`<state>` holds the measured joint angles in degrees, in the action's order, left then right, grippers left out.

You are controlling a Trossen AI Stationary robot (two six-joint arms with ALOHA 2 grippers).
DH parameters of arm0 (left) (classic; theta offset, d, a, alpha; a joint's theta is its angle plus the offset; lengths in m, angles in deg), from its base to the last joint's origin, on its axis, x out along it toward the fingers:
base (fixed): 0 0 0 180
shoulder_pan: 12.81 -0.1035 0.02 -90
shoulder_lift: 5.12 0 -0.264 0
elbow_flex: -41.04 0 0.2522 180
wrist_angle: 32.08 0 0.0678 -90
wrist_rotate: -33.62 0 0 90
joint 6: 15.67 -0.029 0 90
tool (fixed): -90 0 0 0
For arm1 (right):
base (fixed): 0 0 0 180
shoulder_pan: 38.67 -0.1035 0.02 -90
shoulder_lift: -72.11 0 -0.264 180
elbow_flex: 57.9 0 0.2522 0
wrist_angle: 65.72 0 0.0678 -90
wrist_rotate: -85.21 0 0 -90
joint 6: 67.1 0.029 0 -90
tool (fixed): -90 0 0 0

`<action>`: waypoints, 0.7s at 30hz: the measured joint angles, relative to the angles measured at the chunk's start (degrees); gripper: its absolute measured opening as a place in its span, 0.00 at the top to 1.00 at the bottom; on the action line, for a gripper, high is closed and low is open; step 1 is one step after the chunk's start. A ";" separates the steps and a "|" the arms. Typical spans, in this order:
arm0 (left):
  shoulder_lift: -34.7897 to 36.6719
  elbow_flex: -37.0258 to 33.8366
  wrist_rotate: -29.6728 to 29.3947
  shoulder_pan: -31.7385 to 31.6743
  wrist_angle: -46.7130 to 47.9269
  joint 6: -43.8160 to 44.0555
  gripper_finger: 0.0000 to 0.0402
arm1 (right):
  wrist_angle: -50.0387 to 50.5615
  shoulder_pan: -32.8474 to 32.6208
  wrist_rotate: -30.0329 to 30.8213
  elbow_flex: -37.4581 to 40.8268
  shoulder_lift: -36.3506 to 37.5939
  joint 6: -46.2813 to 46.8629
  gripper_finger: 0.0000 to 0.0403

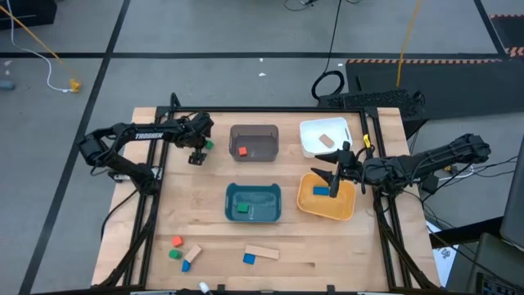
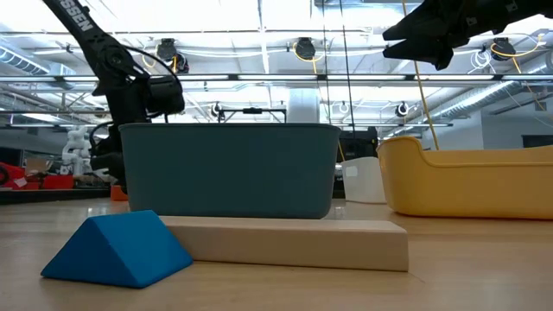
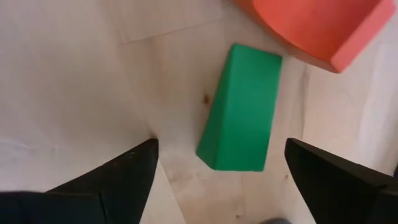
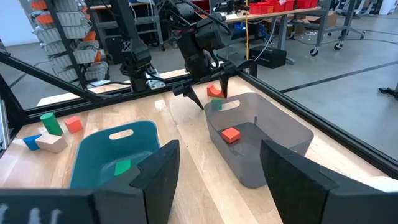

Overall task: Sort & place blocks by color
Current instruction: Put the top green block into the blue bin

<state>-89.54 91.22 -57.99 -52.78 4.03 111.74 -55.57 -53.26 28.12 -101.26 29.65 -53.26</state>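
A green block (image 3: 239, 109) lies flat on the table wood left of the grey tray (image 1: 254, 131); a red-orange block (image 3: 311, 25) lies just beyond it. My left gripper (image 3: 221, 146) points down over the green block, open, one finger on either side and clear of it. In the high view this gripper (image 1: 199, 152) partly hides the green block (image 1: 209, 145). My right gripper (image 1: 340, 168) hovers open and empty above the yellow tray (image 1: 344, 209). Loose blocks lie at the near left: orange (image 1: 177, 241), green (image 1: 174, 255), and a blue one (image 1: 249, 258) by a wooden bar (image 1: 264, 252).
The grey tray holds a red block (image 1: 242, 151), the teal tray (image 1: 270, 215) a green block (image 1: 242, 209), the yellow tray a blue block (image 1: 320, 192), and the white tray (image 1: 311, 129) a plain wooden block (image 1: 327, 140). A black frame (image 1: 155, 205) runs round the table.
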 joint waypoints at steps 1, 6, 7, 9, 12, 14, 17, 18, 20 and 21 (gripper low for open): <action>0.00 -0.06 0.18 -0.21 0.00 -0.02 0.16 | 0.00 0.00 0.02 0.00 0.02 0.00 0.47; -0.11 -0.11 1.22 -0.95 0.60 0.37 0.31 | 0.00 -0.01 0.01 0.00 0.01 0.00 0.47; -0.13 -0.14 1.27 -0.94 0.76 0.41 0.35 | 0.00 0.00 0.01 0.00 0.02 0.02 0.47; -0.18 -0.19 1.61 -0.94 1.12 0.57 0.44 | 0.00 -0.02 0.02 0.00 0.00 0.00 0.47; -0.22 -0.21 1.66 -0.90 1.62 1.05 0.60 | 0.00 0.00 0.02 0.00 0.02 0.01 0.47; -0.37 -0.15 0.72 -0.94 0.47 1.12 0.67 | 0.00 -0.01 0.01 0.00 0.01 0.01 0.47; -0.44 -0.21 -0.19 -0.53 0.28 -0.26 0.67 | -0.02 0.00 0.00 0.02 0.02 0.00 0.47; -0.44 -0.21 -0.30 -0.32 0.20 -0.84 0.67 | 0.01 -0.01 0.02 0.00 0.02 0.00 0.47; -0.44 -0.23 -0.60 0.31 0.01 -1.80 0.67 | -0.02 0.00 0.00 0.00 0.00 0.02 0.47; -0.44 -0.25 -0.72 0.59 -0.06 -2.35 0.67 | 0.00 0.00 0.02 0.02 0.00 0.01 0.47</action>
<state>-89.98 90.97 -58.71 -52.19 3.97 109.40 -55.57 -53.26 28.13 -101.24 29.65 -53.25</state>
